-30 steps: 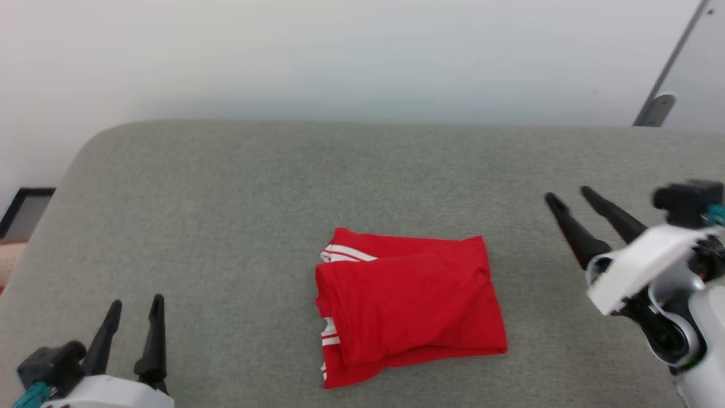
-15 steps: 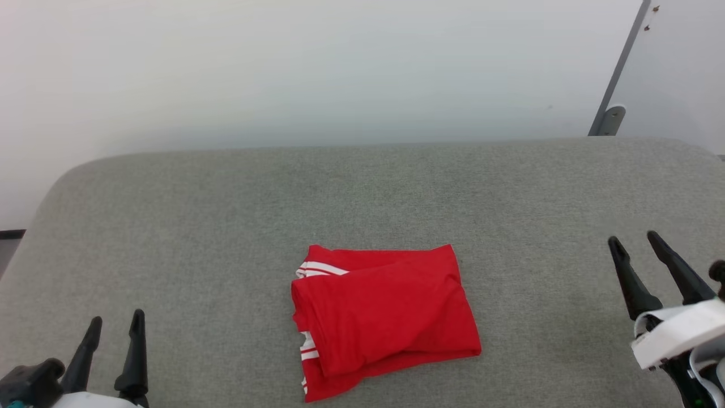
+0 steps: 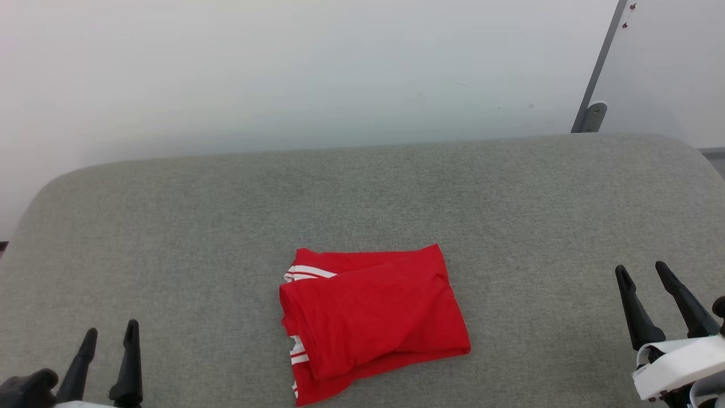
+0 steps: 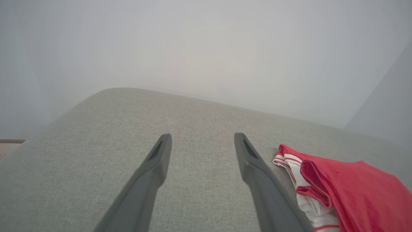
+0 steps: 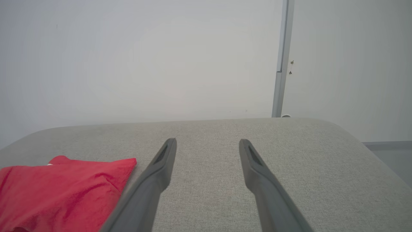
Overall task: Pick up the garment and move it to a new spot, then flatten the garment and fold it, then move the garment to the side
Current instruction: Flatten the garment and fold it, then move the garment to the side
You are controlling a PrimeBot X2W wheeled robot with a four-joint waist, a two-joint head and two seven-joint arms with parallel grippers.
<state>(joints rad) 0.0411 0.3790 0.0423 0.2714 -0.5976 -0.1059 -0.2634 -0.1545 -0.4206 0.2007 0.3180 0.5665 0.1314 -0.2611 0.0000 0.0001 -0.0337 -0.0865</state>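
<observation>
The left end effector (image 3: 111, 331) and right end effector (image 3: 642, 272) both stand with fingers spread wide and empty, low at either side of the grey upholstered surface (image 3: 170, 226). Between them lies the garment (image 3: 368, 317), already folded into a rough rectangle whose long axis runs side to side (slightly skewed). It lies inward of each arm, about equally far from both. In the left wrist view its striped edge (image 4: 299, 180) looks closer. The inner layers are hidden, and the left end effector's body is cut off.
</observation>
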